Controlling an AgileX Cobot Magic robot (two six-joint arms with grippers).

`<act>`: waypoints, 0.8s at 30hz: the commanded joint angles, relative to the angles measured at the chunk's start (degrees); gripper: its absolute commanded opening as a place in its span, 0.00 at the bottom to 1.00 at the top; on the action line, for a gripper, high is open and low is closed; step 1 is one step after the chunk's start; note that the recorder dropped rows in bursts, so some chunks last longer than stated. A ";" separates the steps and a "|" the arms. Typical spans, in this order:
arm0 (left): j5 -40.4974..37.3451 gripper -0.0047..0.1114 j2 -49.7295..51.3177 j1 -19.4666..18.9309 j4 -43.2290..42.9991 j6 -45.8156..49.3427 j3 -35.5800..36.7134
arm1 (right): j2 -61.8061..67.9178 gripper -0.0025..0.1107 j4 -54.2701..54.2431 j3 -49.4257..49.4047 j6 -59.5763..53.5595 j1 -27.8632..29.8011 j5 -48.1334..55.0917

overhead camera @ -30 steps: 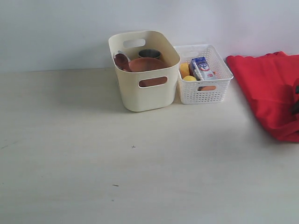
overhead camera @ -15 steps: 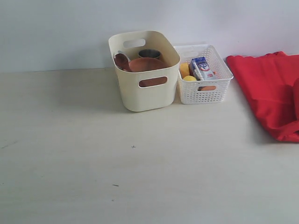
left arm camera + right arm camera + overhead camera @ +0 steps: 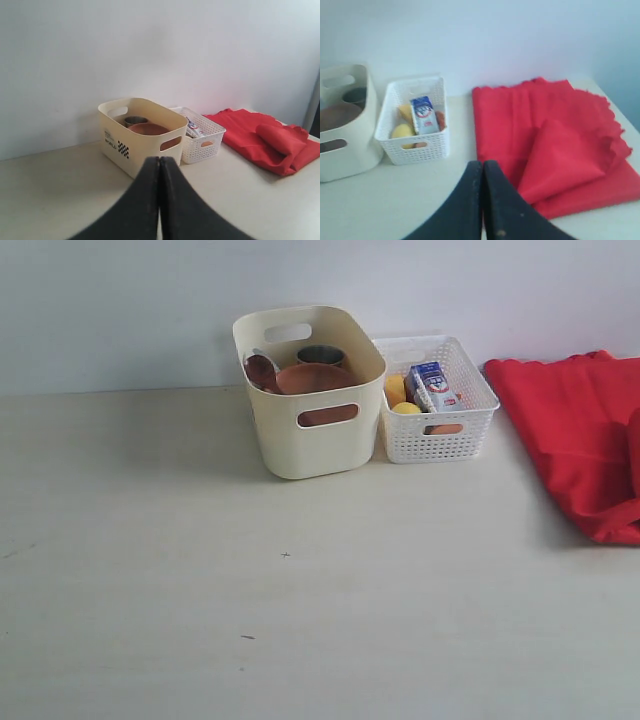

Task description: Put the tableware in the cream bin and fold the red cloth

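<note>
Pale tabletop (image 3: 300, 600) lies under both arms: left gripper (image 3: 159, 162) and right gripper (image 3: 482, 165) each have jaws pressed together, empty. Beyond, wooden plate (image 3: 312, 378) and steel cup (image 3: 320, 354) sit inside the cream bin (image 3: 310, 445). The red cloth (image 3: 575, 430) lies loosely doubled over (fold seemingly unfinished) right of the white basket (image 3: 440, 445). Next likely needs jaws opened onto an edge.

Pale wooden tabletop (image 3: 300, 620) meets a plain white wall (image 3: 120, 300), evenly lit

Cream bin (image 3: 142, 145) (checkered mark (image 3: 123, 149)), red cloth (image 3: 570, 430)
</note>
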State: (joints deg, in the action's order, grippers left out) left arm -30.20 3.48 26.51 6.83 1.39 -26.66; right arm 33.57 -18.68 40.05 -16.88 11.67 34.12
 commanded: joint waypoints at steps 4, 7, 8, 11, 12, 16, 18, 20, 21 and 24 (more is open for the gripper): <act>7.61 0.04 -0.39 0.29 -0.31 -0.25 3.92 | -15.04 0.02 1.29 -3.77 -2.47 -8.26 2.40; 11.37 0.04 -0.39 0.29 -0.31 -0.25 5.72 | -19.86 0.02 1.50 -6.07 -3.25 -11.19 2.40; 12.83 0.04 -0.39 0.29 -0.31 -0.25 6.42 | -21.04 0.02 1.50 -6.71 -3.38 -11.86 2.40; 15.99 0.04 -0.39 0.29 -0.31 -0.25 8.43 | -25.44 0.02 1.50 -8.91 -3.36 -13.96 2.00; 16.62 0.04 -0.39 0.29 -0.31 -0.25 8.93 | -26.42 0.02 1.50 -9.51 -3.36 -14.52 1.68; 17.22 0.04 -0.39 0.29 -0.31 -0.11 9.91 | -29.80 0.02 0.62 -12.21 -3.36 -16.05 -0.58; 16.85 0.04 -0.39 0.29 -0.31 -0.01 9.98 | -30.79 0.02 0.62 -12.92 -2.48 -16.32 -1.53; 15.86 0.04 -0.39 0.29 -0.31 -0.01 9.98 | -31.42 0.02 0.62 -13.61 -1.43 -16.32 -1.82; 15.86 0.04 -0.39 0.29 -0.31 -0.01 9.98 | -31.72 0.02 0.57 -13.79 -0.34 -16.32 -1.98; 15.75 0.04 -0.39 0.29 -0.31 -0.01 9.98 | -33.01 0.02 -1.12 -14.05 2.22 -16.32 -2.21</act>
State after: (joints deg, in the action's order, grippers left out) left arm -14.34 3.48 26.51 6.54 1.39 -16.89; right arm 1.66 -18.44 26.43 -16.65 -4.63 33.26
